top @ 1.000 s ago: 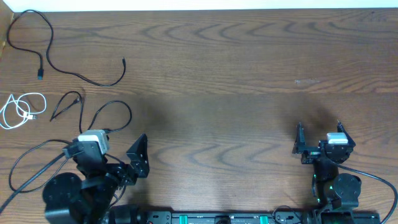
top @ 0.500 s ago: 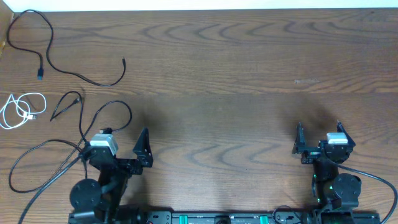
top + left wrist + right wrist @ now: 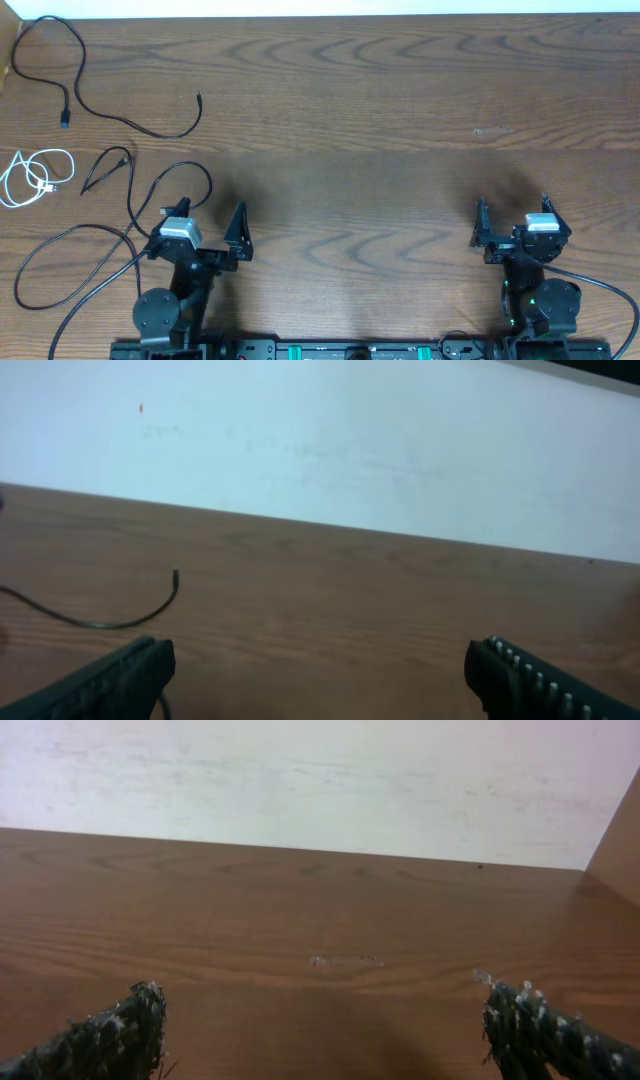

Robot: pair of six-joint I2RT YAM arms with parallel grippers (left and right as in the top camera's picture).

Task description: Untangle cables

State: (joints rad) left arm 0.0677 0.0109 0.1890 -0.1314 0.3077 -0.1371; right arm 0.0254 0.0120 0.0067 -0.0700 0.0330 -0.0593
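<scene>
1. The left jaws stand wide apart at the near left of the tabletop (image 3: 350, 120), grasping nothing.
2. The right jaws are spread just as wide at the near right, empty, with bare wood between them.
3. The cables lie on the left part of the tabletop, well apart from the right jaws.
4. A long black cable (image 3: 160, 136) snakes through the far-left corner; the left wrist view shows one end of it (image 3: 110, 623) ahead of the left jaws.
5. A white cable (image 3: 30, 175) lies coiled at the left edge, with a long, looped black cable (image 3: 105, 165) beside it.
6. Another black loop (image 3: 190, 168) curves just beside the left jaws; contact cannot be told.
</scene>
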